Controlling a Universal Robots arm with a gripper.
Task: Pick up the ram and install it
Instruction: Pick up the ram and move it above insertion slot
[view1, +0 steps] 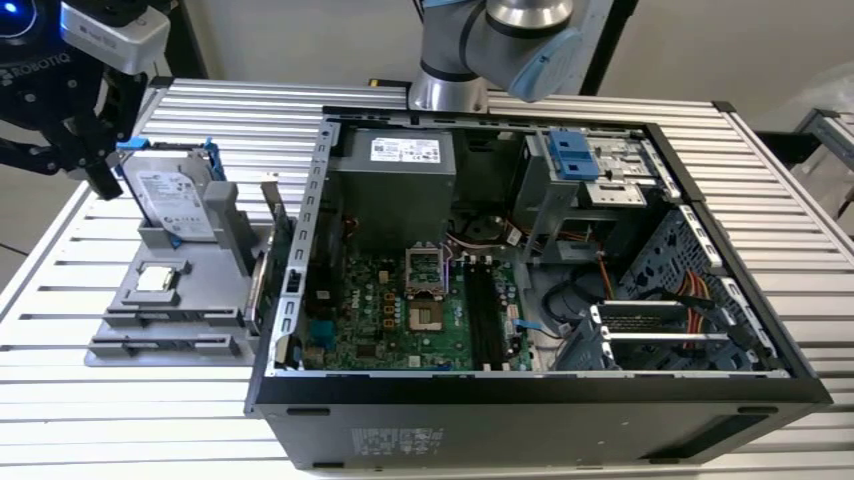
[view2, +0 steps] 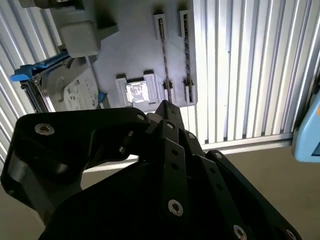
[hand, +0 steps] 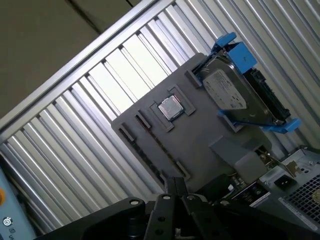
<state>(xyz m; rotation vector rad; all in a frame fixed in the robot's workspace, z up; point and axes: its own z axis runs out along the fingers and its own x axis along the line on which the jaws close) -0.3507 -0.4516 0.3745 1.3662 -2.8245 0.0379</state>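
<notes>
My black gripper (view1: 94, 170) hangs over the far left end of a grey parts holder (view1: 200, 290), close to the hard drive, with its fingers shut and nothing visible between them. In both wrist views the fingertips (view2: 166, 106) (hand: 176, 184) meet above the holder (view2: 130, 45) (hand: 200, 130). Two long narrow slots (view2: 163, 55) (hand: 155, 150) on the holder each show a thin dark line; I cannot tell whether the ram sits in one. The black motherboard slots (view1: 487, 315) lie inside the open computer case (view1: 534, 395).
A silver hard drive in a blue frame (view1: 167, 195) (view2: 75, 92) (hand: 230, 90) stands upright on the holder. A small square silver chip (view1: 158, 278) (view2: 136, 92) (hand: 170, 107) lies beside it. Everything rests on a ribbed metal table (view1: 80, 250). The arm's base (view1: 447, 90) stands behind the case.
</notes>
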